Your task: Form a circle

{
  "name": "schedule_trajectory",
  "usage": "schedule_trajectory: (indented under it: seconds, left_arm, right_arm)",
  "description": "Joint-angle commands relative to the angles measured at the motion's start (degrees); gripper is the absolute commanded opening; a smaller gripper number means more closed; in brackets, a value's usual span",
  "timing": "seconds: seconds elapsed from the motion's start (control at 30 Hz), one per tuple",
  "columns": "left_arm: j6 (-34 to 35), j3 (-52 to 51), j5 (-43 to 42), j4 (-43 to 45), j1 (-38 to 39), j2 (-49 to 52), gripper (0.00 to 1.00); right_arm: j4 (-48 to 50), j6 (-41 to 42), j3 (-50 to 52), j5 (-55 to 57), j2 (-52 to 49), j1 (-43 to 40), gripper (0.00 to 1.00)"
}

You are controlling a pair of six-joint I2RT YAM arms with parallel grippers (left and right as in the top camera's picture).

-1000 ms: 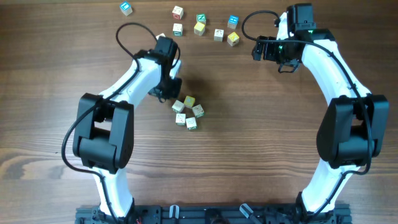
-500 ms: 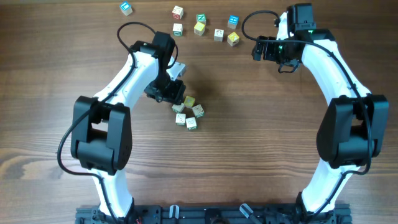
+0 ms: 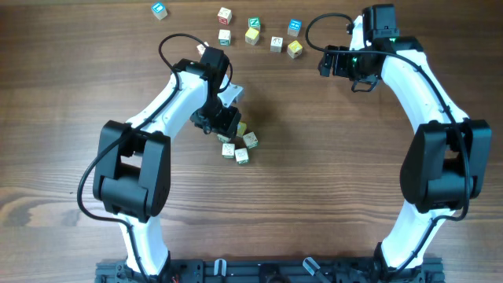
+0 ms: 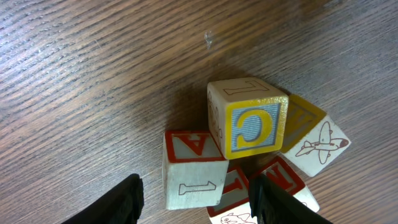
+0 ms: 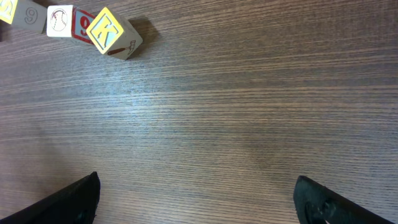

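The circle is a tight cluster of small letter cubes (image 3: 250, 140) in the middle of the wooden table. My left gripper (image 3: 223, 119) hangs over the cluster's upper left edge and hides part of it. In the left wrist view a yellow-edged "C" cube (image 4: 249, 121) stands higher than the others, next to a red-edged "A" cube (image 4: 189, 168) and an airplane cube (image 4: 318, 142). My left gripper (image 4: 199, 205) is open, its fingers either side of the "A" cube with a gap on the left. My right gripper (image 3: 334, 61) is wide open over bare wood at the back right.
Several loose cubes (image 3: 251, 35) lie scattered along the table's far edge, a blue one (image 3: 159, 10) farthest left. The right wrist view shows a yellow "K" cube (image 5: 112, 34) and a baseball cube (image 5: 60, 20) ahead of the right gripper (image 5: 199, 199).
The left gripper has opened and shifted right and toward the cluster, now covering its upper cube. The right arm has not moved.
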State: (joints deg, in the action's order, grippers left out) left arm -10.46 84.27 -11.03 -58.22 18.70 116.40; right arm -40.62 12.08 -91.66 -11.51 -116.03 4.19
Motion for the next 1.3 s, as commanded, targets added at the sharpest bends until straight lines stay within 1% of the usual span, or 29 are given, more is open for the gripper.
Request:
schedule_trajectory:
  seconds: [0.0, 0.27, 0.3, 0.43, 0.9, 1.0, 1.27]
  left_arm:
    - [-1.14, -0.85, -0.96, 0.37, -0.04, -1.27, 0.56]
    - [-1.14, -3.69, -0.94, 2.56, -0.07, -1.27, 0.53]
    - [-1.14, -3.69, -0.94, 3.48, -0.07, -1.27, 0.51]
    - [-1.16, -3.69, -0.94, 3.61, -0.07, -1.27, 0.48]
    - [-1.14, -3.69, 0.68, 3.82, -0.07, -1.27, 0.47]
    - [-1.11, -3.69, 3.19, 3.82, -0.07, -1.27, 0.46]
    - [-1.11, -3.69, 3.13, 3.82, -0.04, -1.27, 0.47]
  right_arm:
    - [0.15, -0.02, -0.68, 0.59, 1.44, -0.20, 0.99]
    - [0.15, -0.04, -0.68, 0.59, 1.44, -0.17, 1.00]
    - [0.13, -0.02, -0.68, 0.59, 1.44, -0.17, 1.00]
    - [0.15, -0.02, -0.68, 0.59, 1.44, -0.17, 1.00]
    - [0.13, -0.04, -0.68, 0.59, 1.44, -0.17, 1.00]
    - [0.15, -0.02, -0.68, 0.59, 1.44, -0.17, 1.00]
    - [0.15, -0.04, -0.68, 0.59, 1.44, -0.17, 1.00]
